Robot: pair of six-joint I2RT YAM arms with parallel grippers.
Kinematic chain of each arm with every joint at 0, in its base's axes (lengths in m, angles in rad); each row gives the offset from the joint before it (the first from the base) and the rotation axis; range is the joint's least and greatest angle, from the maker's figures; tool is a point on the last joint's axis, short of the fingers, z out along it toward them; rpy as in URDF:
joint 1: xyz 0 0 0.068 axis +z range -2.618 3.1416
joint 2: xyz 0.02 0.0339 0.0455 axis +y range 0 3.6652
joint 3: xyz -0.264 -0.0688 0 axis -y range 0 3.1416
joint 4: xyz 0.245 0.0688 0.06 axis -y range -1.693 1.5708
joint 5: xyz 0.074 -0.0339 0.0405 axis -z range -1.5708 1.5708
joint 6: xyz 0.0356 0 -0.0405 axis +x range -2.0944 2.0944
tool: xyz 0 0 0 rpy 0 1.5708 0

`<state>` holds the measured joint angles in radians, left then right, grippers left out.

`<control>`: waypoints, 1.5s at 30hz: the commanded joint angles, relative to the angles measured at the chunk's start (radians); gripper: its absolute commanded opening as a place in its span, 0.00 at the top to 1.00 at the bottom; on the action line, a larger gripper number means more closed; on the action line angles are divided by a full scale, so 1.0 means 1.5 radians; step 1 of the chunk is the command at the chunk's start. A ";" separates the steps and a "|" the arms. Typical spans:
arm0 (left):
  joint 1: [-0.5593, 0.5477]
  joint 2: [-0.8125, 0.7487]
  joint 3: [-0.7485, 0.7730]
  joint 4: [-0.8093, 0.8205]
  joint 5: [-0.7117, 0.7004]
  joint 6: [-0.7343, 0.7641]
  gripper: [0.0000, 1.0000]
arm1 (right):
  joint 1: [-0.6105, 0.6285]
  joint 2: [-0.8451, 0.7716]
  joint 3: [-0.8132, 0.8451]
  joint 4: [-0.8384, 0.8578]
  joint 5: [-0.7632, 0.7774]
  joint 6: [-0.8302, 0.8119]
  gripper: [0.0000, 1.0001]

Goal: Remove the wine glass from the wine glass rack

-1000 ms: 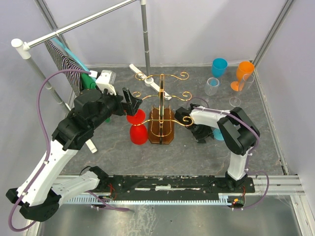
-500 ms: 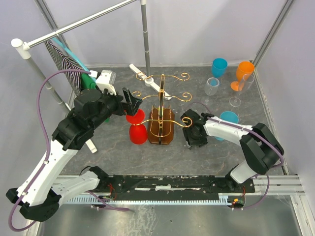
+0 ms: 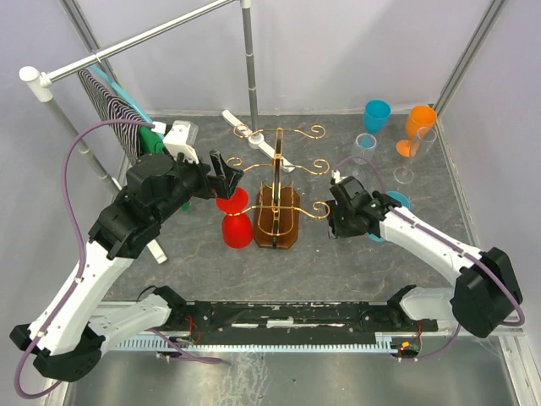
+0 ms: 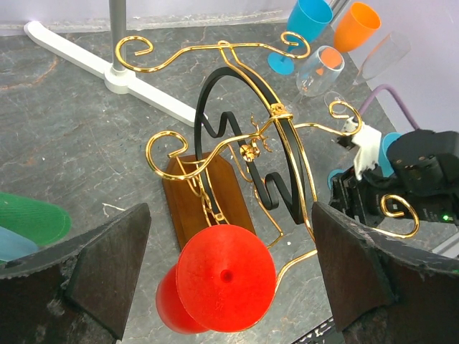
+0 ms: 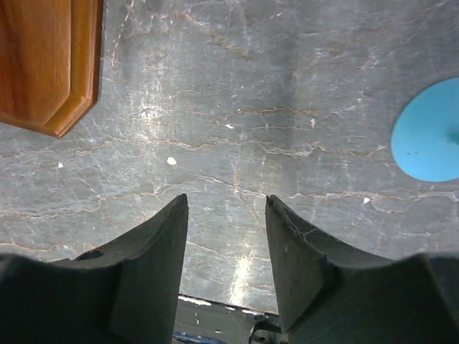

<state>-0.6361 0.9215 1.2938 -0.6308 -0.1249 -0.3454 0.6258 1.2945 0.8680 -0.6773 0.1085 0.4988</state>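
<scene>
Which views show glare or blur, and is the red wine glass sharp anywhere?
Top external: even light, sharp throughout. Left wrist: the red wine glass is crisp, and the left fingers are dark at the frame's edges. Right wrist: pale glare patches on the table, one between the dark right fingers.

Robot lab cell, grey panel walls (image 3: pixel 355 51), alu mounting rail (image 3: pixel 494 319)

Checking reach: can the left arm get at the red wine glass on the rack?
Likely yes: the left gripper is open, the red wine glass lies right ahead, nothing between.
</scene>
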 commanded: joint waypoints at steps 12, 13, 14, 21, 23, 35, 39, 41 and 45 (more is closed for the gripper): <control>0.002 -0.005 0.006 -0.048 -0.059 -0.021 0.03 | -0.009 -0.238 0.219 -0.132 -0.012 -0.041 0.55; 0.002 -0.004 0.010 -0.062 -0.070 -0.029 0.08 | -0.009 -0.240 0.240 -0.141 -0.028 -0.044 0.57; 0.002 -0.001 0.015 -0.077 -0.081 -0.036 0.14 | -0.009 -0.239 0.258 -0.147 -0.051 -0.046 0.58; 0.002 0.007 0.039 -0.159 -0.115 -0.089 0.32 | -0.005 -0.244 0.312 -0.142 -0.134 -0.050 0.64; 0.002 0.008 0.053 -0.170 -0.114 -0.097 0.35 | -0.005 -0.244 0.313 -0.141 -0.134 -0.051 0.64; 0.002 0.004 -0.001 -0.170 -0.031 -0.142 0.31 | -0.005 -0.285 0.308 -0.143 -0.132 -0.063 0.64; 0.002 -0.006 -0.025 -0.143 -0.015 -0.162 0.34 | -0.005 -0.305 0.307 -0.154 -0.116 -0.063 0.64; 0.002 -0.002 -0.033 -0.137 -0.001 -0.167 0.36 | -0.005 -0.313 0.308 -0.159 -0.108 -0.063 0.64; 0.002 -0.005 -0.051 -0.114 0.024 -0.180 0.47 | -0.005 -0.322 0.308 -0.162 -0.102 -0.063 0.64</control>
<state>-0.6361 0.9333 1.2327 -0.8902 -0.1429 -0.5617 0.6132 0.8280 1.3090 -0.9226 -0.0704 0.4210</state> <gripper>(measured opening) 0.586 0.364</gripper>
